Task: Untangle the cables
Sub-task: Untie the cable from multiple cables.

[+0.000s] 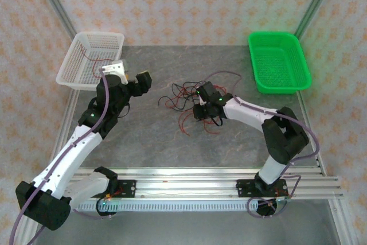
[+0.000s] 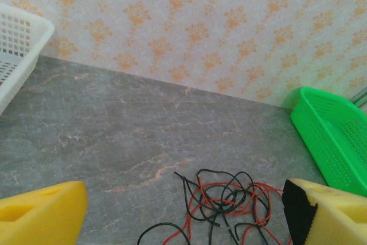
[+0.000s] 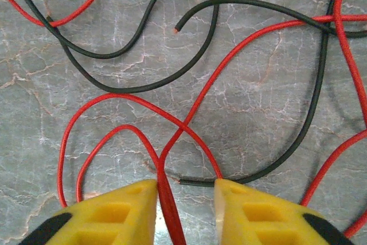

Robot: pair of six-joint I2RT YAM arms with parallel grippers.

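Note:
The cables (image 1: 182, 98), thin red and black wires, lie in a loose tangle at the middle of the table. My right gripper (image 1: 202, 107) is low over the tangle's right side. In the right wrist view its yellow fingers (image 3: 114, 210) stand a little apart, and a red cable (image 3: 169, 199) runs between them against the left finger. A black cable's end (image 3: 195, 182) lies just ahead of the gap. My left gripper (image 1: 131, 74) hangs open to the left of the tangle with nothing between its fingers. The left wrist view has the cables (image 2: 229, 199) ahead on the table.
A white basket (image 1: 80, 73) with a red wire (image 1: 92, 60) inside stands at the back left, close behind the left gripper. A green basket (image 1: 279, 61) stands at the back right. Patterned walls close in the table.

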